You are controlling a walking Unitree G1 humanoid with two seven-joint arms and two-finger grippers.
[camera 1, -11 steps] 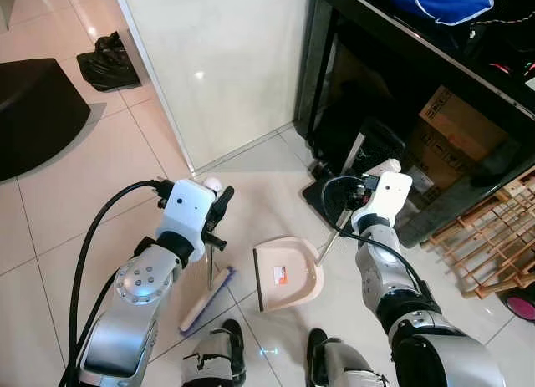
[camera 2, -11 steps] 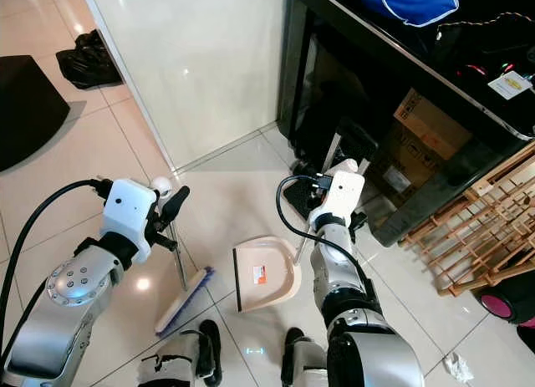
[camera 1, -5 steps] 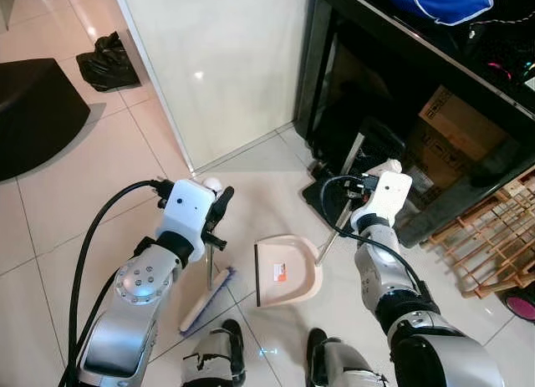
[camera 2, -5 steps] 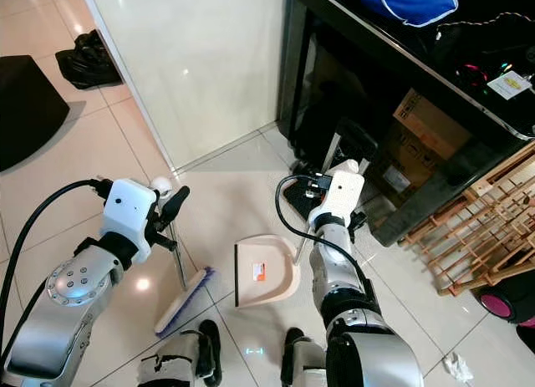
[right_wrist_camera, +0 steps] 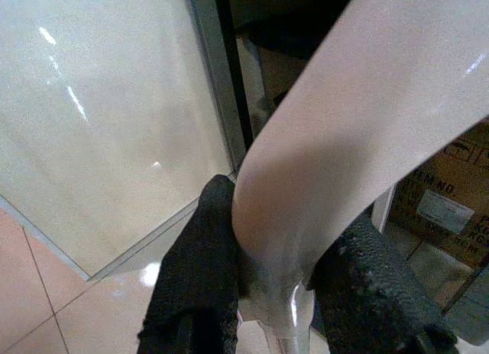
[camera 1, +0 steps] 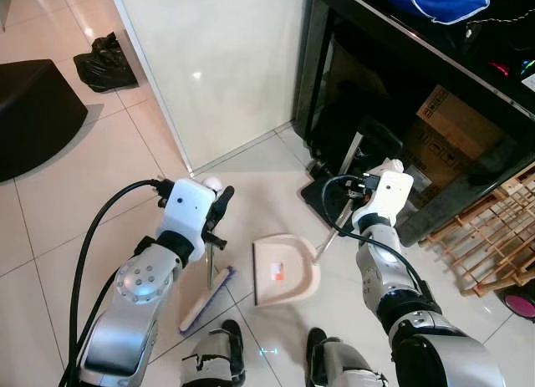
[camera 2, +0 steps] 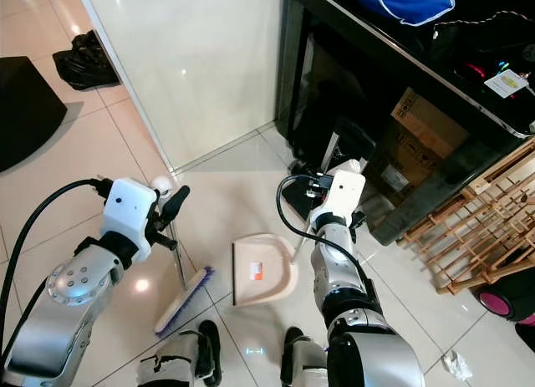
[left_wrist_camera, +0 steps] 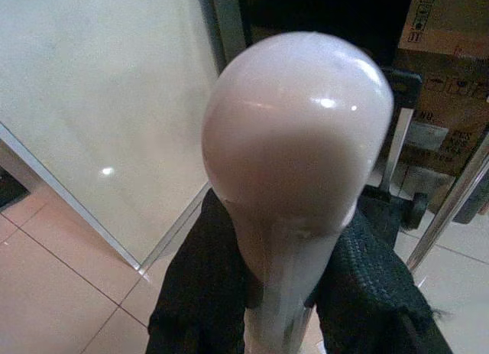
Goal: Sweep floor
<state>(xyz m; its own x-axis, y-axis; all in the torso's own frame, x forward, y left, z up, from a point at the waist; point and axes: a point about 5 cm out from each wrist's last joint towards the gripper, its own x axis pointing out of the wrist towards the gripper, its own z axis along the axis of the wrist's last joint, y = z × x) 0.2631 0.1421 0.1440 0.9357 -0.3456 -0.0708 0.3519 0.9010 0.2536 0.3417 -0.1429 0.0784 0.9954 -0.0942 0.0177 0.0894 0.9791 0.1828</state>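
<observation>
You are looking down at a pale tiled floor (camera 1: 75, 195), with a cream wall panel (camera 1: 217, 61) ahead and a dark cabinet (camera 1: 401, 94) holding cardboard boxes to your right. A black bag (camera 1: 102, 61) lies well off by the wall. Your left gripper (left_wrist_camera: 283, 293) is clamped around the broom (camera 1: 206, 297), its black fingers (left_wrist_camera: 199, 293) pressed on the shaft just below the rounded pink knob; the bristle head rests on the tiles before your left foot. Your right gripper (right_wrist_camera: 279, 293) grips the dustpan (camera 1: 285, 270) handle the same way, fingers tight on both sides. The pan sits flat on the floor just beside the broom head, between your arms.
</observation>
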